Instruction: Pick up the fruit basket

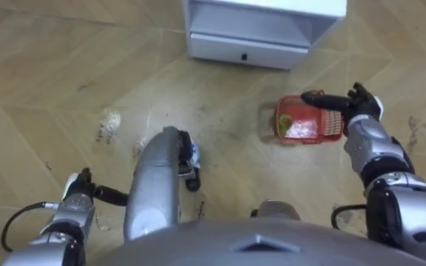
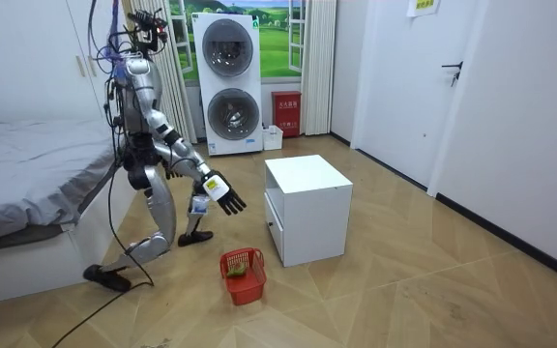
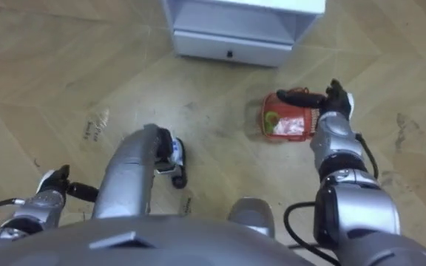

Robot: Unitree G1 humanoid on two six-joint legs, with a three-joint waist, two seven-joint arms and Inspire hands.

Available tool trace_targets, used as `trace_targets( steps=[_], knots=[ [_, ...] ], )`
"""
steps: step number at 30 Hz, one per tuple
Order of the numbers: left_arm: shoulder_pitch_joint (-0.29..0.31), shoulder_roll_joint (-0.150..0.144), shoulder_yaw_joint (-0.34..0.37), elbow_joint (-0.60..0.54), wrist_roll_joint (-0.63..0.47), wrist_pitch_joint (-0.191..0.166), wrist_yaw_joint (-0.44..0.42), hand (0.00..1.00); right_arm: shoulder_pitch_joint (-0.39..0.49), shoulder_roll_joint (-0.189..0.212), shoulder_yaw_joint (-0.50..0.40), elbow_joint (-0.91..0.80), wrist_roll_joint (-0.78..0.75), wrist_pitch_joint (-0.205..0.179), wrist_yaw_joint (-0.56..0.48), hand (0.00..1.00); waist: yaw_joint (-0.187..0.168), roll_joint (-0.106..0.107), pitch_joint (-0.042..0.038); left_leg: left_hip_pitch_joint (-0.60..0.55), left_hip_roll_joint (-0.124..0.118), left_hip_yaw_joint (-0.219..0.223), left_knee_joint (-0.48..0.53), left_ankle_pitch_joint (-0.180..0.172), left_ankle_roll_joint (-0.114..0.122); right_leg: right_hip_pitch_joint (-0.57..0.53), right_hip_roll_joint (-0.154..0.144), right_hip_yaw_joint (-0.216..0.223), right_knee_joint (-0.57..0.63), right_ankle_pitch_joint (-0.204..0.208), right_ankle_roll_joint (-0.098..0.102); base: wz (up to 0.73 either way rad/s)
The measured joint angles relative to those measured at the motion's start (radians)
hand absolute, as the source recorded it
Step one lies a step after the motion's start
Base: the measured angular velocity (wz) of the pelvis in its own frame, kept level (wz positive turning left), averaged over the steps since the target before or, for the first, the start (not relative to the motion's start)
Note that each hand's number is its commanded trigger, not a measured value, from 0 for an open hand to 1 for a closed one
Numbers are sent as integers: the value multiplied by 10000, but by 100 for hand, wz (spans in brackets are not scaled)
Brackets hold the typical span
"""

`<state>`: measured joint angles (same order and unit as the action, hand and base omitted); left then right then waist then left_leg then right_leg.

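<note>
Bright even indoor light; soft shadows; mild sheen on floor (image 2: 433, 280).

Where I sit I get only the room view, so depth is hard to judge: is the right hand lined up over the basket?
Observer: Seen from the head, yes. The right hand reaches over the basket, its fingers straight across the edge on the cabinet side.
Operator: What is inside it?
Observer: A green thing at the left end and only glare beside it; I cannot tell which fruit.
Operator: And the left hand?
Observer: The left hand is low at the robot's left side, far from the basket.
</note>
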<state>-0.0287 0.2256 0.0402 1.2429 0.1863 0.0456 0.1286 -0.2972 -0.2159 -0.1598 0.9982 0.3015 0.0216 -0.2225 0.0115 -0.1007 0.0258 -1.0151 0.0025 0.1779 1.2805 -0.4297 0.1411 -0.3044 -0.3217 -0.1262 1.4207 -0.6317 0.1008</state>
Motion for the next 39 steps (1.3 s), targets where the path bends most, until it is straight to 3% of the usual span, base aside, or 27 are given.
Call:
trace_targets(
  steps=[1,3,6,10,14,16,18,24,27,31,32,33,39],
  knots=[
    [7,31,-157,1,-1,-31,20,0,-1,-82,-12,-52,-26,-4,-109,0,-68,-13,4,-212,-19,42,384,-135,94,-197,-62,115,600,-3,-3,46],
    [242,69,-394,65,-197,-154,189,0,6,-274,-150,-231,-161,-163,-373,0,-169,-55,12,-762,-209,177,1881,-749,291,-564,-352,528,2600,-16,9,30],
    [497,192,-556,290,-618,-479,394,0,-6,-279,-290,-496,-320,-295,-582,0,-342,-144,20,-1197,-496,504,3274,-1360,545,-672,-451,1216,4423,-16,9,33],
    [577,284,-640,323,-677,-667,617,0,10,-281,-282,-1077,-323,-316,-604,0,-539,-358,42,-1637,-683,964,4310,-1664,810,-797,-602,1795,5946,-12,7,28],
    [752,436,-875,336,-983,-890,882,0,14,-282,-274,-1309,-471,-315,-723,0,-779,-754,34,-1953,-781,1071,4876,-1708,733,-817,-821,1797,6848,-16,9,16],
    [894,399,-1202,331,-1061,-923,884,0,17,-283,-272,-1507,-817,-319,-801,0,-954,-828,18,-1967,-783,1071,4963,-1695,687,-793,-818,1807,7021,-19,14,7],
    [1096,363,-1574,335,-1061,-983,883,0,26,-291,-273,-1549,-893,-342,-893,0,-1153,-878,-17,-1962,-768,1050,4982,-1653,536,-792,-806,1843,7136,-42,-22,0],
    [1317,299,-1871,424,-1065,-1015,855,0,90,-296,-256,-1540,-891,-330,-907,0,-1283,-815,-8,-1906,-603,1052,4984,-1635,234,-837,-772,2020,7317,-341,-50,-8],
    [1344,272,-2112,536,-1068,-1023,698,0,86,-530,-90,-1540,-899,-330,-814,0,-1359,-608,7,-1979,-488,1053,5091,-1623,101,-896,-685,2076,7543,-394,-122,-1],
    [1397,331,-2223,725,-1168,-1011,522,0,76,-704,254,-1537,-815,-341,-762,0,-1392,-522,0,-2217,-494,1067,5416,-1680,-372,-938,-547,2357,8197,-621,-267,-2],
    [1327,185,-2287,711,-1181,-996,440,0,1,-826,344,-1488,-814,-354,-674,0,-1319,-318,89,-2425,-442,840,5558,-1664,-572,-1043,-317,2331,8356,-658,-297,-14],
    [1318,152,-2437,679,-1180,-1057,298,0,2,-839,500,-1432,-766,-353,-592,0,-1171,-322,107,-2543,-443,776,5467,-1564,-760,-1267,-258,2466,8472,-681,-312,-16],
    [1273,89,-2821,677,-1179,-1101,-6,0,-9,-967,1125,-548,-731,-360,-278,0,-827,-125,60,-2907,-488,430,5258,-1301,-1266,-1752,69,2475,8711,-746,-350,-2]
  ],
)
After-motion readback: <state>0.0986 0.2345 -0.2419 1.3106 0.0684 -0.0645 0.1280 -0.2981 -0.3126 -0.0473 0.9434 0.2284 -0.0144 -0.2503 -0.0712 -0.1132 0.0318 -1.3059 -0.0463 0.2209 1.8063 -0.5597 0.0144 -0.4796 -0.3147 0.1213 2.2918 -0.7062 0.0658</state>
